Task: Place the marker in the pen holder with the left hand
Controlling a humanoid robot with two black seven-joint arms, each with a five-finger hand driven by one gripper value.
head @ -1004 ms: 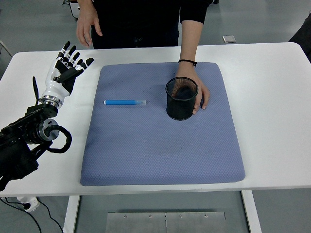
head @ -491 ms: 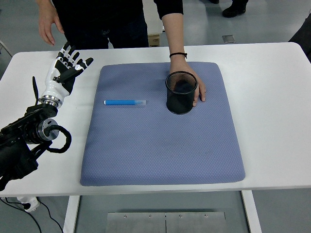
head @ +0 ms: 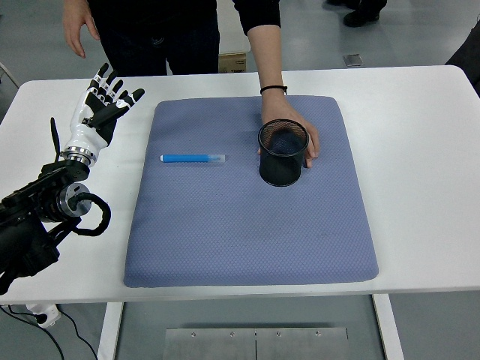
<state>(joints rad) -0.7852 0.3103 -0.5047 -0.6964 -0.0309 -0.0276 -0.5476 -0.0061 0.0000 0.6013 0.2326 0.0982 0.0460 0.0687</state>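
Note:
A blue marker (head: 193,158) with a clear cap lies flat on the left part of the blue-grey mat (head: 247,225), pointing left to right. A black mesh pen holder (head: 283,153) stands upright on the mat to its right, with a person's hand (head: 306,137) wrapped around its far side. My left hand (head: 106,98) is over the white table left of the mat, fingers spread and holding nothing, well apart from the marker. No right arm shows.
A person in dark clothes (head: 172,30) stands at the table's far edge, the other hand (head: 77,26) hanging near my left hand. The white table (head: 420,150) extends to the right of the mat.
The person's hand has shifted the pen holder slightly, now a little nearer and to the right. My left hand and the marker have not moved.

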